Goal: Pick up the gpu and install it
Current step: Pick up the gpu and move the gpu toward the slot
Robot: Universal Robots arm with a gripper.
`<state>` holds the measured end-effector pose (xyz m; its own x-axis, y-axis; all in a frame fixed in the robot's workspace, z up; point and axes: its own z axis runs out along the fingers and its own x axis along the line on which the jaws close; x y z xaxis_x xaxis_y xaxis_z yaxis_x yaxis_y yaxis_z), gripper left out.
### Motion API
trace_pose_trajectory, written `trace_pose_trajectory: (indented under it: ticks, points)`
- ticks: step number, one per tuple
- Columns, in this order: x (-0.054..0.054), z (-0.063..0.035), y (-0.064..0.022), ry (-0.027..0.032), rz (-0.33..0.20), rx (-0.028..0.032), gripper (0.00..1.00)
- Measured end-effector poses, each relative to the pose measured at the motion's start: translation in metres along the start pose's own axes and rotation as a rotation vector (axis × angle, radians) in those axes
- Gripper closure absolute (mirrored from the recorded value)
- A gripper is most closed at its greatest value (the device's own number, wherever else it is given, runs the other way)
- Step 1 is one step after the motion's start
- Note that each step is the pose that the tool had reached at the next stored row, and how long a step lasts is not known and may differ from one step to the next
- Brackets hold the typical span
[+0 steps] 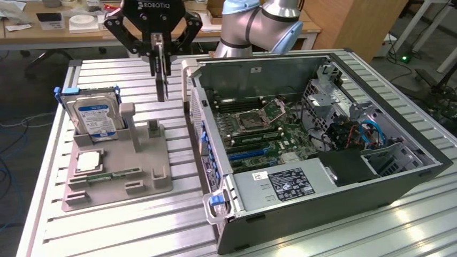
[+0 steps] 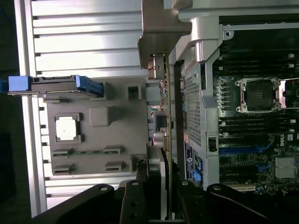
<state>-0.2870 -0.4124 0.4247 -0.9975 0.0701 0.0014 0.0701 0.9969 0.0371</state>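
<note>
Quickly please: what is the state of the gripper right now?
Gripper: closed, holding the gpu on edge.

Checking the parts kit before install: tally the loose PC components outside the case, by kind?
Hard drive: 1
CPU: 1
Memory stick: 1
GPU, gripped in the end effector: 1
Total: 4
</note>
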Motion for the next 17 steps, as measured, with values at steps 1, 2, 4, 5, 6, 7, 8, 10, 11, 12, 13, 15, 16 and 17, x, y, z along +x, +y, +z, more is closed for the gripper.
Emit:
trace_pose_trajectory:
  ticks: [1, 2, 4, 5, 6, 7, 8, 10, 11, 12, 13, 15, 16, 17]
  points:
    - [-0.001, 0.0, 0.0001, 0.0001, 0.0, -0.0001, 0.72]
    - [-0.002, 0.0, 0.0001, 0.0, 0.0, -0.0003, 0.72]
    - [-0.005, 0.0, 0.0003, 0.0001, 0.0, -0.0008, 0.72]
    - [-0.006, 0.0, 0.0004, 0.0001, 0.0, -0.0012, 0.72]
    - [-0.007, 0.0, 0.0005, 0.0002, 0.0, -0.0015, 0.72]
    - [-0.009, 0.0, 0.0006, 0.0002, 0.0, -0.0017, 0.72]
    - [-0.01, 0.0, 0.0007, 0.0002, 0.0, -0.0019, 0.72]
    - [-0.012, 0.0, 0.0009, 0.0002, 0.0, -0.0022, 0.72]
    - [-0.013, 0.0, 0.001, 0.0002, 0.0, -0.0022, 0.72]
    - [-0.014, 0.0, 0.001, 0.0002, 0.0, -0.0022, 0.72]
    - [-0.016, 0.0, 0.0011, 0.0002, 0.0, -0.0023, 0.72]
    - [-0.018, 0.0, 0.0013, 0.0002, 0.0, -0.0027, 0.72]
    - [-0.02, 0.0001, 0.0014, 0.0002, 0.0, -0.0028, 0.72]
    - [-0.021, 0.0001, 0.0015, 0.0002, 0.0, -0.0029, 0.72]
